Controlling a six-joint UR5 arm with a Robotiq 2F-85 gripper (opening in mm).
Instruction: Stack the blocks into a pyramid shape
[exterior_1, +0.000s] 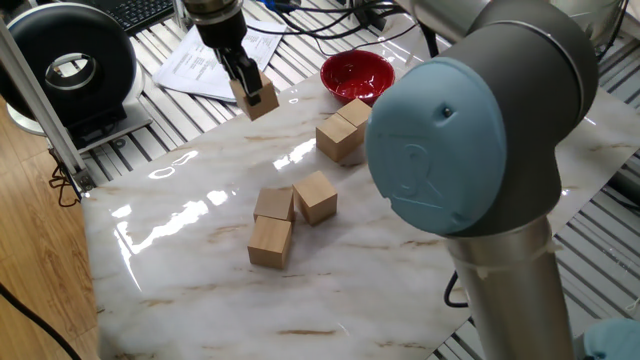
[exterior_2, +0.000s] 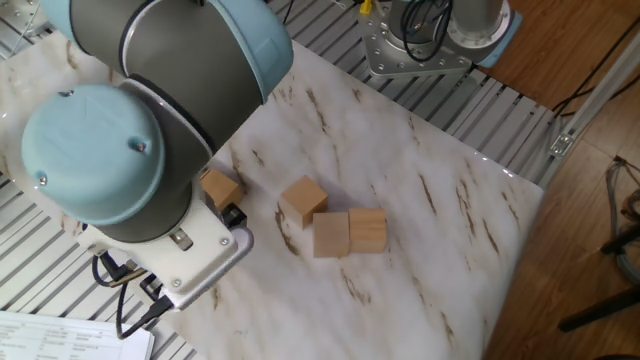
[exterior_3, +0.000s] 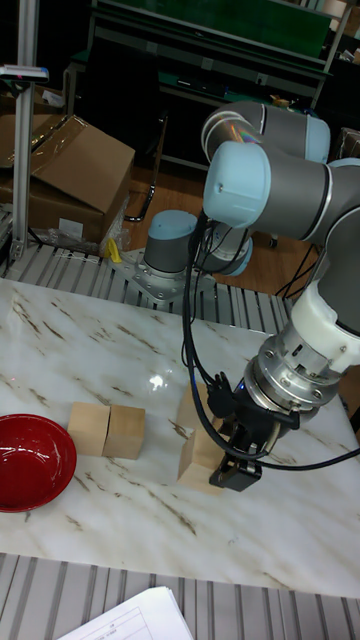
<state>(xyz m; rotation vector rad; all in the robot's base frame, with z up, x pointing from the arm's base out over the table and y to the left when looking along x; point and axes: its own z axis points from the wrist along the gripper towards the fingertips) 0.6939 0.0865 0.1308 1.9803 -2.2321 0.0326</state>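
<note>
The jaws are pinched on 1 block (exterior_1: 259, 98), gripping it by 2 opposite sides; the gripper (exterior_1: 247, 84) hangs at a slant from the arm's wrist, and the held block sits tilted above the far left part of the worktop (exterior_1: 190, 290), near the edge. From one fixed view it is not clear whether its lower corner touches the marble surface. In the tall fixed view the gripper (exterior_3: 238, 460) is dark, with cables running up along the wrist, and the block it holds (exterior_3: 201, 453) appears in front of another block (exterior_3: 190, 406).

Just past the held block, beyond the worktop's edge, lie white printed papers (exterior_1: 210, 60) on a slatted metal surface. A red bowl (exterior_1: 357, 76) stands at the far edge of the worktop. Close in front of the bowl, 2 blocks (exterior_1: 344, 130) sit touching side by side; the arm's big grey and blue joint (exterior_1: 470, 150) covers part of the view right of them.

Nearer the middle of the worktop is a cluster of 3 blocks (exterior_1: 290, 220): 2 touching at the back, 1 of them turned at an angle, and the 3rd just in front of the left one. In the other fixed view these 3 blocks (exterior_2: 330, 225) lie in the open, while another block (exterior_2: 221, 188) peeks out beside the arm's wrist.

A black round device (exterior_1: 65, 65) stands off the worktop at the far left.
</note>
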